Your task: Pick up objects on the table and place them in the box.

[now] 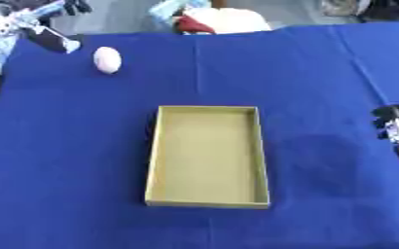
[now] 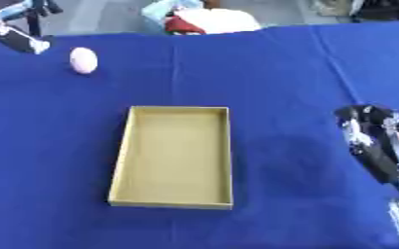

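Mostly, a blue cloth [image 1: 322, 73] covers the table, with a shallow tan box [image 1: 207, 155] at its middle and a white egg-shaped thing [image 1: 107, 59] lying well apart near the far left. Left hand [image 1: 54, 39] hovers just beside that egg, right hand [image 2: 373, 141] shows at the right edge; I cannot tell how either's fingers stand.

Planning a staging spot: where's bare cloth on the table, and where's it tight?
Bare blue cloth lies between the box and the right hand, along the near edge below the box, and left of the box. The box itself holds nothing. Crowded only at the far left corner: the white egg-shaped object sits close to the left hand.
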